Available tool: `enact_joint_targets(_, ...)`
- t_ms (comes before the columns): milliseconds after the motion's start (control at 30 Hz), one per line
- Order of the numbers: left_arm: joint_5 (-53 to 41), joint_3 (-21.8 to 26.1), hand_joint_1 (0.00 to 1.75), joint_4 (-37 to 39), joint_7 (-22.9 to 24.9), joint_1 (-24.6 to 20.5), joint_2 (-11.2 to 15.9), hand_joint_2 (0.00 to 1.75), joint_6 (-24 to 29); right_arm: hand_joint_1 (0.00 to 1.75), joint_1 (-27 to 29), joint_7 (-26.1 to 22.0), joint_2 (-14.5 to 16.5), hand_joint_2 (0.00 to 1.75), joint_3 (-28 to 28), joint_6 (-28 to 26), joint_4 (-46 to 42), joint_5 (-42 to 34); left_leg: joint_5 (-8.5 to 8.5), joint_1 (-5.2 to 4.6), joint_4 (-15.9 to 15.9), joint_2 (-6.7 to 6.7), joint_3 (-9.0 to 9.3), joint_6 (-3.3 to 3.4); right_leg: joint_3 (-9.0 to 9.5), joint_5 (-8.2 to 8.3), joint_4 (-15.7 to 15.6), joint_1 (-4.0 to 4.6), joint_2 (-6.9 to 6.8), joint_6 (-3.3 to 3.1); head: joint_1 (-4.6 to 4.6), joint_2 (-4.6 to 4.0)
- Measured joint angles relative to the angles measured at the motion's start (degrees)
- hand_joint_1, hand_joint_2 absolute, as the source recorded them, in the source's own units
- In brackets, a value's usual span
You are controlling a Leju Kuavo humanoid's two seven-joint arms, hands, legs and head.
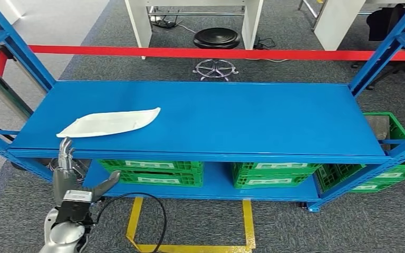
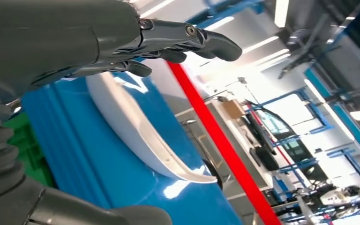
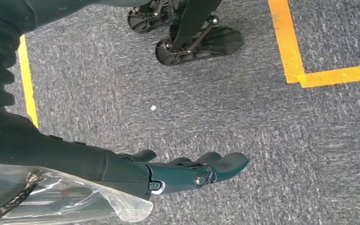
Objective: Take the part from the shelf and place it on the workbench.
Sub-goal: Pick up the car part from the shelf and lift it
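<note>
The blue shelf [image 1: 232,113] carries the white part [image 1: 111,122] flat near its front left edge. The left hand [image 1: 74,176] hovers below and just in front of it, fingers spread, holding nothing — best raised over the edge, fingers under the thin rim. The right hand [image 3: 178,171] hangs released over the floor
</note>
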Motion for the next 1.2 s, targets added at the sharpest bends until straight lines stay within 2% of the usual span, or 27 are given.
enact_joint_targets(333, -17.5, -3.8, 0.00, 0.9, 6.0, -2.2, 0.4, 1.75, 9.2, 0.00, -0.1, 0.8, 0.2, 1.75, -0.3, 0.5, 0.1, 1.0, 0.00, -0.01, 0.0, 0.00, 0.00, 0.00, -0.01, 0.00, 0.0, 0.00, 0.01, 0.00, -0.01, 0.00)
enact_joint_targets(433, -29.0, -5.4, 0.00, 2.3, 12.5, -3.9, 0.8, 1.75, 12.9, 0.00, -0.2, 1.3, 0.2, 1.75, -0.4, 0.9, 0.1, 1.9, 0.00, -0.01, 0.0, 0.00, 0.00, 0.00, -0.01, 0.01, 0.0, 0.00, 0.00, 0.01, -0.01, 0.00)
enact_joint_targets(533, -38.8, -7.2, 0.00, 4.9, 19.8, -7.3, 1.4, 1.75, 14.3, 0.00, -0.4, 1.9, 0.2, 1.75, -0.4, 1.3, 0.2, 3.0, 0.01, -0.02, 0.0, 0.00, 0.00, 0.00, 0.00, 0.03, 0.0, -0.01, -0.01, 0.02, 0.00, 0.00)
enact_joint_targets(633, -45.3, -8.8, 0.00, 8.1, 25.4, -11.6, 2.0, 1.75, 14.3, 0.00, -0.7, 2.4, 0.2, 1.75, -0.4, 1.8, 0.2, 4.1, 0.02, -0.02, 0.0, 0.00, 0.00, 0.00, 0.00, 0.08, 0.0, -0.01, 0.01, 0.07, 0.00, 0.00)
enact_joint_targets(800, -51.8, -10.2, 0.00, 13.9, 31.7, -18.7, 2.7, 1.75, 13.7, 0.00, -1.0, 3.2, 0.2, 1.75, -0.4, 2.4, 0.2, 6.1, 0.04, -0.02, 0.0, 0.00, 0.00, -0.01, 0.00, 0.09, 0.0, -0.01, 0.01, 0.07, 0.01, 0.00)
enact_joint_targets(967, -57.3, -11.6, 0.00, 21.0, 37.4, -25.7, 3.1, 1.75, 9.8, 0.00, -1.1, 3.7, 0.2, 1.75, -0.4, 2.8, 0.2, 7.6, 0.05, -0.02, 0.0, 0.00, -0.01, -0.01, -0.01, 0.09, 0.0, -0.01, 0.01, 0.07, 0.00, 0.00)
enact_joint_targets(1200, -61.8, -14.1, 0.00, 30.6, 41.7, -33.9, 3.1, 1.75, 3.4, 0.00, -1.3, 3.9, 0.2, 1.75, -0.4, 3.4, 0.2, 8.4, 0.05, -0.03, 0.1, 0.01, -0.01, -0.01, -0.01, 0.10, 0.0, -0.02, 0.05, 0.07, 0.01, 0.00)
